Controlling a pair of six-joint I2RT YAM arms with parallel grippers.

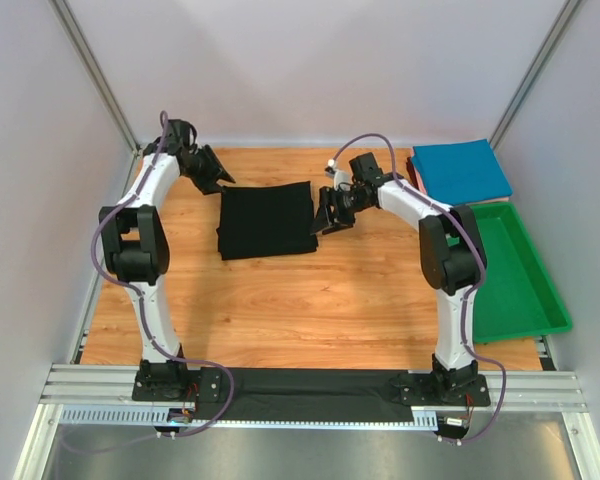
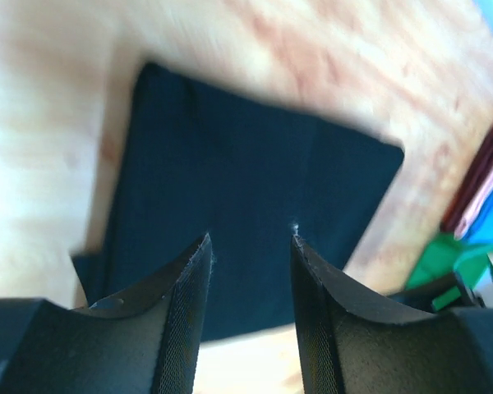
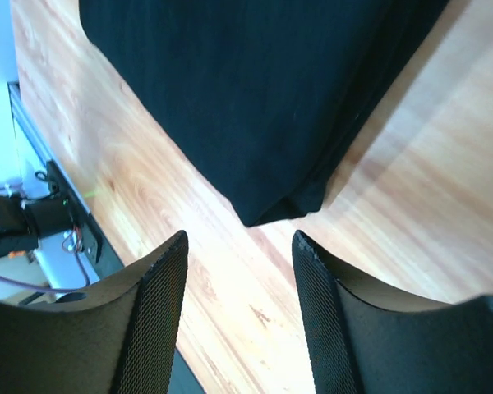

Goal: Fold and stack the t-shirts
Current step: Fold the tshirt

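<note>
Folded black t-shirt [image 1: 267, 221] lies mid-worktop between the left jaws and right jaws, each set half parted and gripping nothing (left wrist view is blurred). Teal t-shirt [image 1: 462, 170] covers the reddish t-shirt [image 2: 476, 190], only its edge showing.

Folded tee [image 1: 267, 221] on table [image 1: 310, 300], mid-back. L gripper [image 1: 212, 172] off its back-left corner, R gripper [image 1: 332, 212] at its right edge. 2nd tee [image 1: 460, 170] back-right atop 3rd tee [image 1: 413, 172]; tray [image 1: 510, 285] in front.

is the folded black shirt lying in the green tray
No, the black t-shirt lies folded on the wooden table, well apart from the green tray at the right edge.
</note>
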